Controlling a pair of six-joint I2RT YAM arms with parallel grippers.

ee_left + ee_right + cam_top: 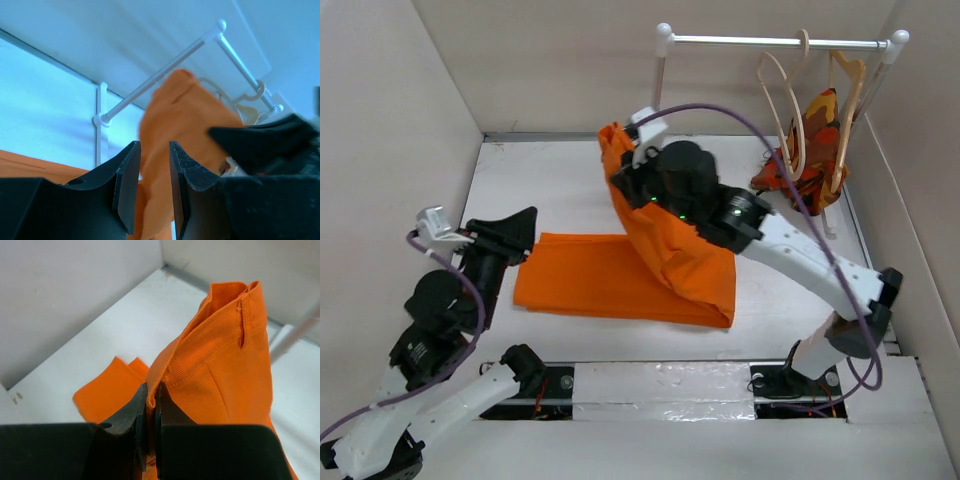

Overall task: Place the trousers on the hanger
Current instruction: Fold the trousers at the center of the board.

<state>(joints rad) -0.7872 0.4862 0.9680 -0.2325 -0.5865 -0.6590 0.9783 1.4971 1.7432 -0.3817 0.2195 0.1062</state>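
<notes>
Pinching the waistband edge of the orange trousers (670, 250), the right arm's fingers (131, 415) hold it raised, short of the clothes rail (770, 41), while the legs trail on the desk (550, 180). On the rail hang the cream hanger (785, 100) and a tan wooden hanger (850, 90) carrying a patterned garment (815, 140). Far from the rail, the left arm's fingers (125, 175) stand narrowly apart, gripping nothing. The right arm (800, 250) hides part of the trousers.

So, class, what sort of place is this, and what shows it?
Likely a lab test cell for robot laundry work: pale panel walls round a white tabletop, a small white garment rail, bright-orange cloth trousers.
</notes>
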